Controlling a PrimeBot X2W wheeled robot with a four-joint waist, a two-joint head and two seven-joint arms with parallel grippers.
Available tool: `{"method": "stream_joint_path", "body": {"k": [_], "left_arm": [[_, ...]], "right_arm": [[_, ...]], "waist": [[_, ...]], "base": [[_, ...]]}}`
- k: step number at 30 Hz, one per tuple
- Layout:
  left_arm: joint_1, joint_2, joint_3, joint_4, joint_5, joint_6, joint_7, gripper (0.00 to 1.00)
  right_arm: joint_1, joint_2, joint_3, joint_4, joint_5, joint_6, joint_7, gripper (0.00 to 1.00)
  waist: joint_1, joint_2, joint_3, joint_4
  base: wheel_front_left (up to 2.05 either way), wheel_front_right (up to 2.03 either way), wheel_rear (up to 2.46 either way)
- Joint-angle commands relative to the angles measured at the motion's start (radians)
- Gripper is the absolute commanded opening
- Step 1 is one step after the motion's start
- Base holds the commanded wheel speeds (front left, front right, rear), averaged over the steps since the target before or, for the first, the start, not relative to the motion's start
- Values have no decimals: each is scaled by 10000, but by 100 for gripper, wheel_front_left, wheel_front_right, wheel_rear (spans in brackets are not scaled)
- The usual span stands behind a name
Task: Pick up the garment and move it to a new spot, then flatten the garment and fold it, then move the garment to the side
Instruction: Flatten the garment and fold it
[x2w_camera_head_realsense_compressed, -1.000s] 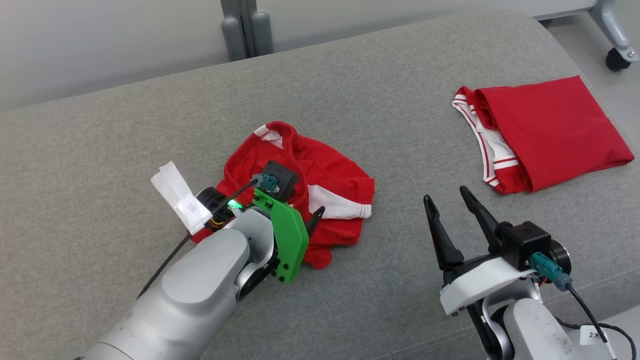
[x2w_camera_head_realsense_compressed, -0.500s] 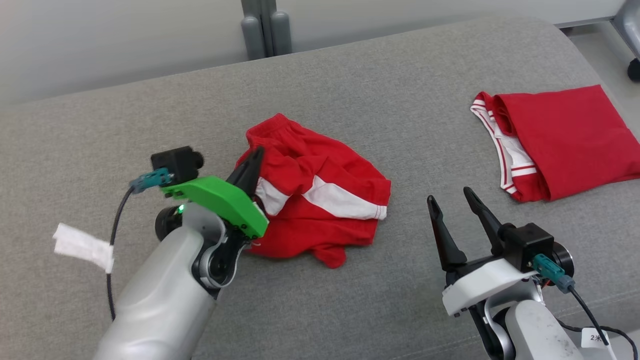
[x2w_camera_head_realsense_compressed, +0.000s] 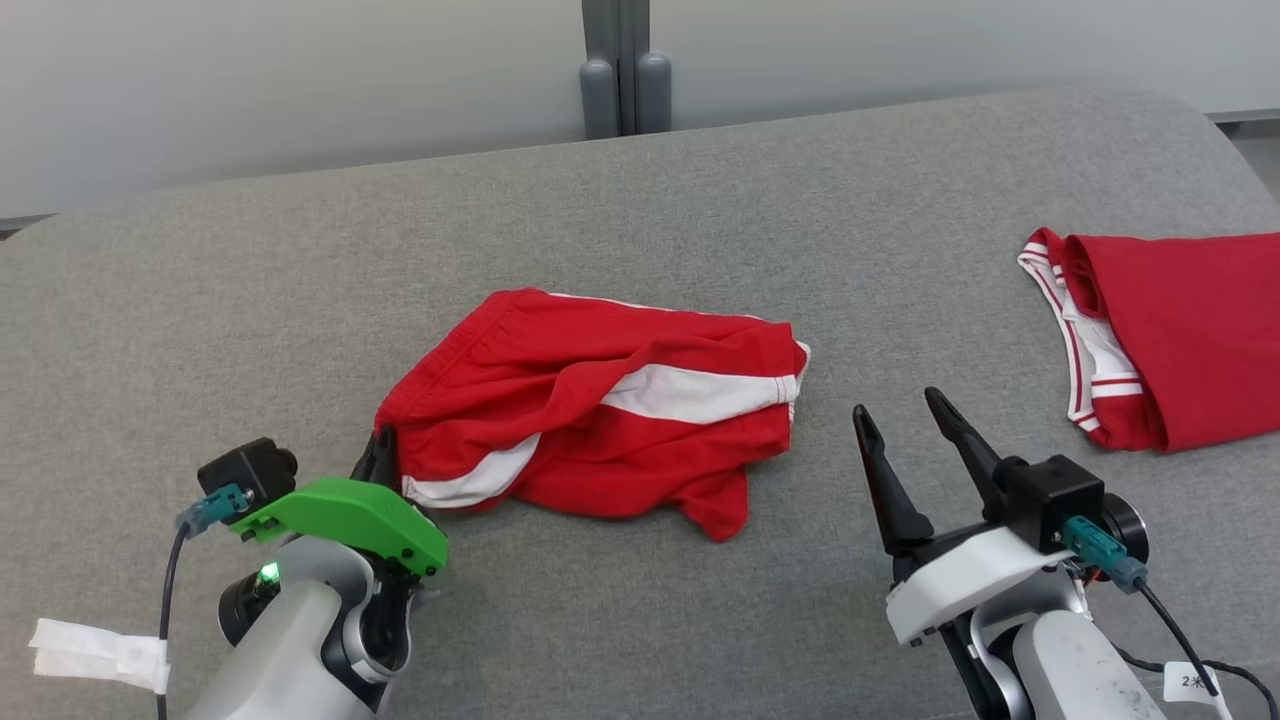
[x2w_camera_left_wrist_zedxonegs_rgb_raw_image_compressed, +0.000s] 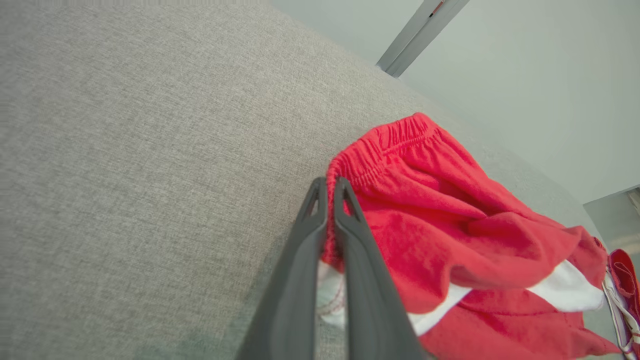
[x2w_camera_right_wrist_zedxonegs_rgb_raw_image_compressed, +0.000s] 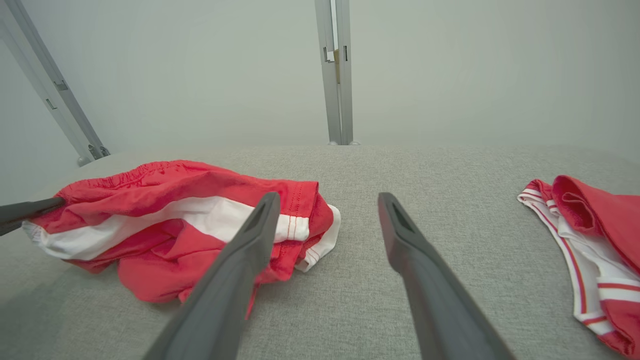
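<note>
Grey cushion (x2w_camera_head_realsense_compressed: 800, 180) holds crumpled shorts (x2w_camera_head_realsense_compressed: 600, 400) and a folded garment (x2w_camera_head_realsense_compressed: 1190, 330)

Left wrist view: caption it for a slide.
Left gripper, fingers shut on the waistband of red shorts crumpled on a grey cushion.

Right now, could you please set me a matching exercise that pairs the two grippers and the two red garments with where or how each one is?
Things:
1. left gripper
2. right gripper
3. crumpled red shorts
4. folded red garment

Places or states:
A. open, holding nothing
B. at the far right of the grey cushion
C. shut on an elastic waistband
D. rumpled near the middle of the cushion

Pairs: 1-C, 2-A, 3-D, 4-B
</note>
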Motion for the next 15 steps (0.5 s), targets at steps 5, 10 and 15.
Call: {"method": "stream_joint_path", "body": {"k": [5, 10, 15], "left_arm": [[-203, 265, -214, 176, 736, -184, -492, 100], [-165, 597, 140, -153, 1962, -494, -822, 100], [893, 528, 1792, -1895, 4118, -727, -814, 100]], "right_arm": [[96, -59, 98, -23, 19, -17, 49, 100], [138, -99, 16, -66, 55, -17, 23, 100], [188, -136, -140, -107, 32, -17, -2, 100]], "waist": [[0, 0, -164, 36], [0, 0, -253, -59], [0, 0, -302, -97]], "base": [[0, 0, 0], [0, 0, 0], [0, 0, 0]]}}
